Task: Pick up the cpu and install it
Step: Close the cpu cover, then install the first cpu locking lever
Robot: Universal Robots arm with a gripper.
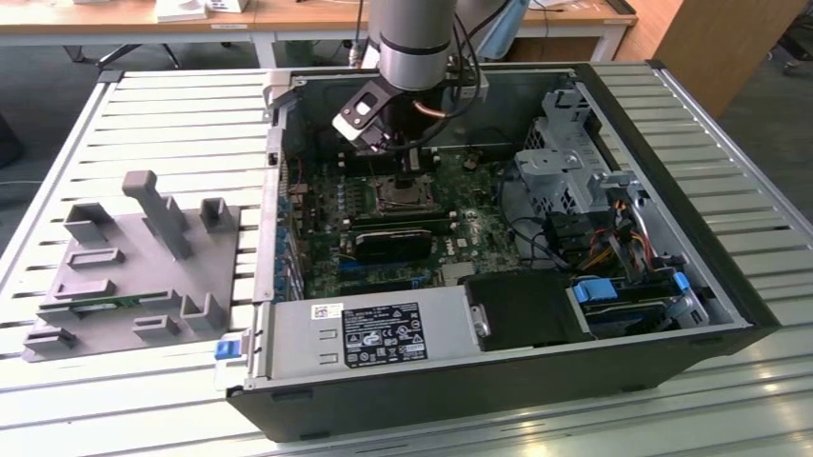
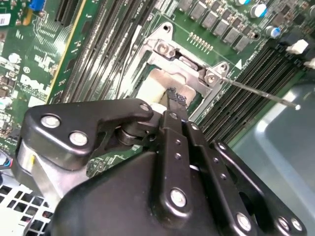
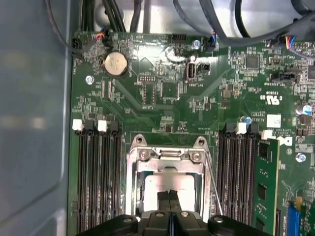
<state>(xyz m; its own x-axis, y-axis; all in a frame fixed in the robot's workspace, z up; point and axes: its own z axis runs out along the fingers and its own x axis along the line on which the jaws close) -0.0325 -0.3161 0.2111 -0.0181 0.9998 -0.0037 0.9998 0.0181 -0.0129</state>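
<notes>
A robot arm reaches into an open black computer case [image 1: 508, 381] lying on a grey slatted tabletop [image 1: 166, 124], its black end effector [image 1: 404, 177] lowered over the processor socket on the green motherboard [image 3: 162, 98]. In both wrist views the two fingertips [image 3: 170, 199] are pressed together, gripping nothing. The cpu [image 3: 150, 189], a flat square chip with a shiny silver top [image 2: 147, 87], lies inside the silver metal socket frame [image 3: 170, 155], directly under the fingertips; whether they touch it cannot be told. A grey moulded parts fixture [image 1: 140, 257] sits on the tabletop at the exterior view's left, close beside the case.
</notes>
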